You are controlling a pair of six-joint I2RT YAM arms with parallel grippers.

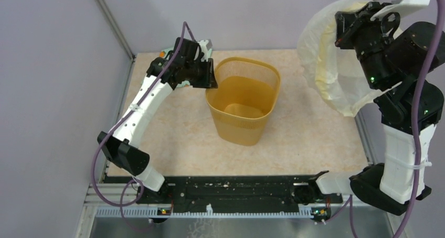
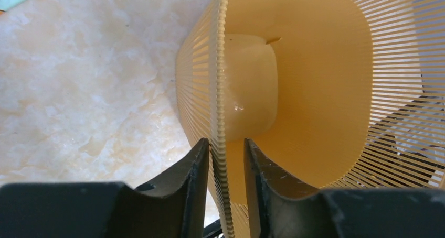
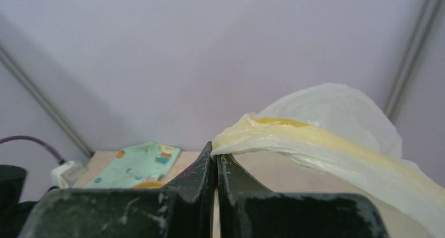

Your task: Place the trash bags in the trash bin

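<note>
Left arm: reaches forward from its base in a long bend, wrist turned in toward the bin.
Left claw (image 2: 226,149): partly open astride the bin's rim, one black finger outside the wall and one inside.
Bin (image 1: 246,109): orange-yellow plastic, rounded-square and tapered, with a band of fine slots under the rim and a smooth floor; it stands upright on the marbled table (image 1: 178,128), just right of the left claw.
Cloth (image 3: 136,164): mint-green, printed, flat, just behind the left claw.
Bag (image 1: 325,65): thin, crinkly, cream plastic, billowing in a loop below and left of the right claw.
Right claw (image 3: 215,154): pinched tight on a gathered fold of the bag.
Right arm: upright, wrist raised high, well right of the bin.
</note>
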